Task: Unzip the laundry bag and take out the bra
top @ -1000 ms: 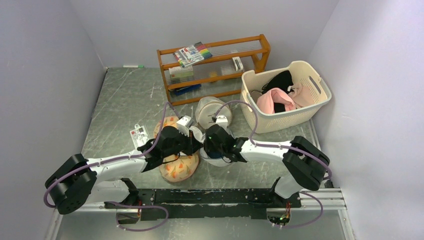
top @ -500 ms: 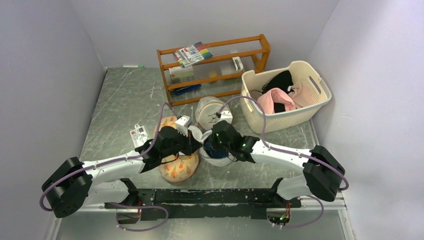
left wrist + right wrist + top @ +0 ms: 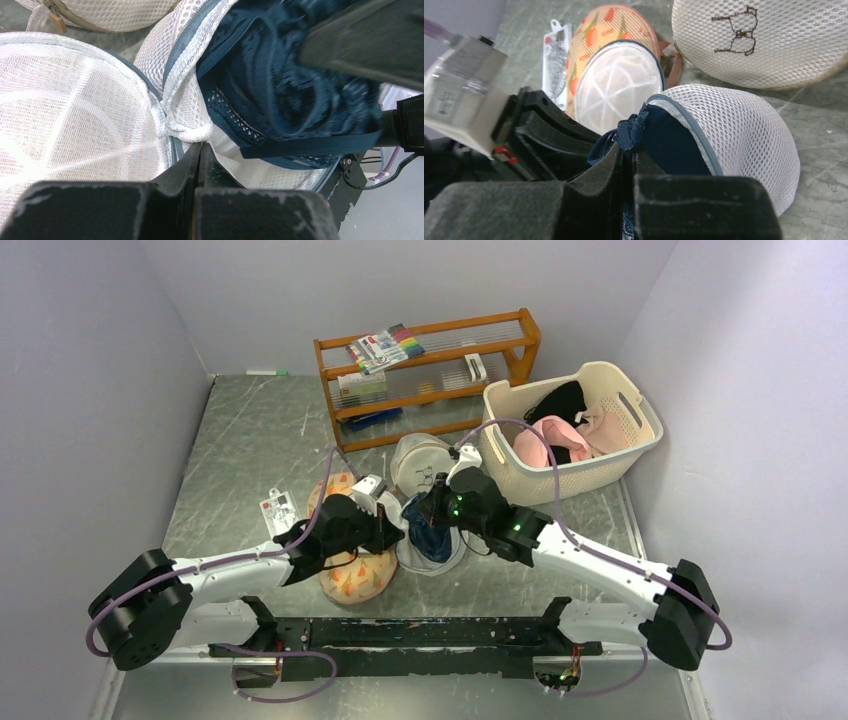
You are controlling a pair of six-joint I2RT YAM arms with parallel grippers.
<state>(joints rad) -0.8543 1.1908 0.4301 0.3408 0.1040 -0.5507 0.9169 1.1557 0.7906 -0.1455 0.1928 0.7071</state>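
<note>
At centre of my overhead view, the left gripper (image 3: 200,149) pinches the rim of the open laundry bag (image 3: 182,75) while the right gripper (image 3: 630,150) clamps the navy bra (image 3: 290,95).

You see: laundry bag (image 3: 744,145) white mesh w/ grey-blue trim; bra (image 3: 280,90) navy lace; pouch (image 3: 355,580) peach w/ orange floral print; 2nd bag (image 3: 774,45) cream, dark print.

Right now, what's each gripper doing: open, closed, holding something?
Left gripper: closed on the mesh edge of the laundry bag.
Right gripper: closed on the blue bra.
</note>
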